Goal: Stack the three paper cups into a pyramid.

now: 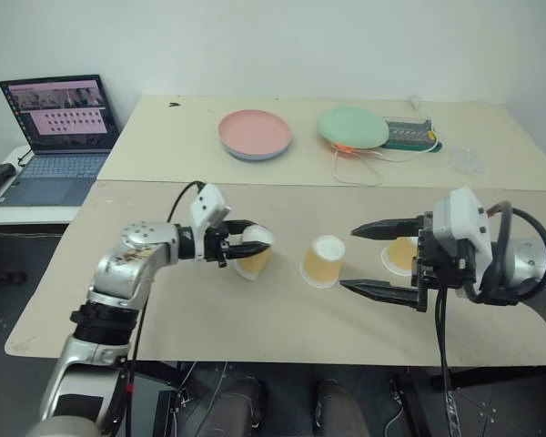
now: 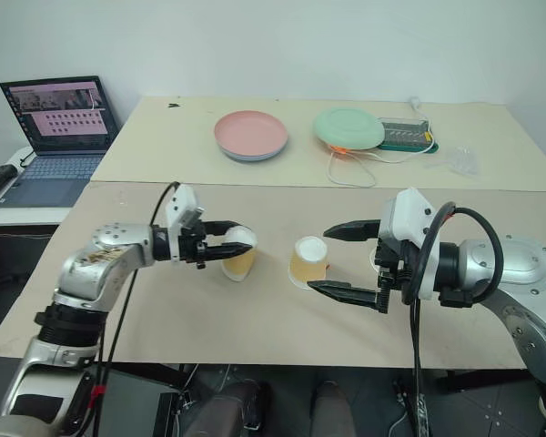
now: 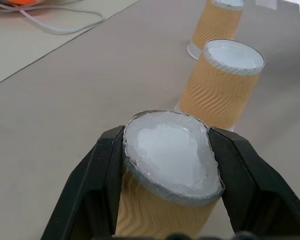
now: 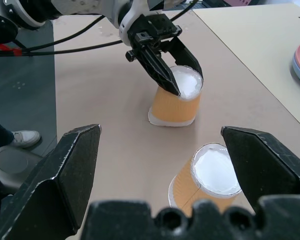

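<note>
Three paper cups stand upside down in a row across the near table. My left gripper (image 1: 254, 242) is shut on the white base of the leftmost cup (image 1: 253, 259), which tilts; its black fingers (image 3: 97, 170) clamp both sides of that cup (image 3: 165, 210). The middle cup (image 1: 324, 261) stands free just to its right. My right gripper (image 1: 349, 259) is open and wide beside the middle cup, holding nothing. The third cup (image 1: 401, 254) sits behind the right gripper's fingers, partly hidden. In the right wrist view the held cup (image 4: 177, 102) and middle cup (image 4: 205, 180) show between the open fingers (image 4: 75, 165).
On the far table lie a pink plate (image 1: 255, 134), a green plate (image 1: 352, 127), a white cable (image 1: 359, 166) and a small box (image 1: 409, 134). An open laptop (image 1: 55, 137) sits on a side table at left. The near table's front edge (image 1: 255, 360) is close below the cups.
</note>
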Robot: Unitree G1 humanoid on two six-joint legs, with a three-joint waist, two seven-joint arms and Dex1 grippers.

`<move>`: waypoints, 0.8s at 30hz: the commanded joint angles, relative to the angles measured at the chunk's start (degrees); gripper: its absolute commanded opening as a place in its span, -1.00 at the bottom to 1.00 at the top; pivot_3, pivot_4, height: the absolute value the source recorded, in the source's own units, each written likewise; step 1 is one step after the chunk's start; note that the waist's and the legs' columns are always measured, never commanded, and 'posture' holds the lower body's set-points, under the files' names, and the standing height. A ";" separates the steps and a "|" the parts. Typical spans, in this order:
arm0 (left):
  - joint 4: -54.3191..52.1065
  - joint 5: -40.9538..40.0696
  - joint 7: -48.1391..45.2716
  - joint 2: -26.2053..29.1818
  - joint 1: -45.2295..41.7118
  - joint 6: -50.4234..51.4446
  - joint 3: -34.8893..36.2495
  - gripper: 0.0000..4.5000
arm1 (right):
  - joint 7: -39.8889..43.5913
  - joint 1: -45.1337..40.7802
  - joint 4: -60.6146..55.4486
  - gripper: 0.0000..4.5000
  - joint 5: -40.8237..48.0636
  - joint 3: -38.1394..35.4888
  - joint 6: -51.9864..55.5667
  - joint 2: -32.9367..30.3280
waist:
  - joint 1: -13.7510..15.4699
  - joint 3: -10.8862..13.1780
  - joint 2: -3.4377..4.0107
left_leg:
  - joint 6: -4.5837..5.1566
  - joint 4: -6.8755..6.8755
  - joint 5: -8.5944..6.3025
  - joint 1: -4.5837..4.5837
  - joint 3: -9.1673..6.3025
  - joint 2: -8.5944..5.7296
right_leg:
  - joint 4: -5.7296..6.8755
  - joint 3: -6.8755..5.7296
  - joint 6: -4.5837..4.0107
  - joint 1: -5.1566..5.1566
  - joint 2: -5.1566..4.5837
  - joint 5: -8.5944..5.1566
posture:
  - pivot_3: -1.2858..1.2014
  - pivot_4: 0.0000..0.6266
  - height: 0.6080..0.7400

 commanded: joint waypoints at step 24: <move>0.48 -0.32 1.74 -6.58 -2.89 -0.97 -3.94 0.40 | -0.46 0.85 -2.53 1.00 1.38 -4.36 -0.06 -1.28 | -0.33 0.00 -0.01 | 0.01 0.00 0.01 -0.03 0.01 0.02 | 0.00 -0.01 0.03 -0.02 0.01 -0.02 | 0.03 -0.52 0.62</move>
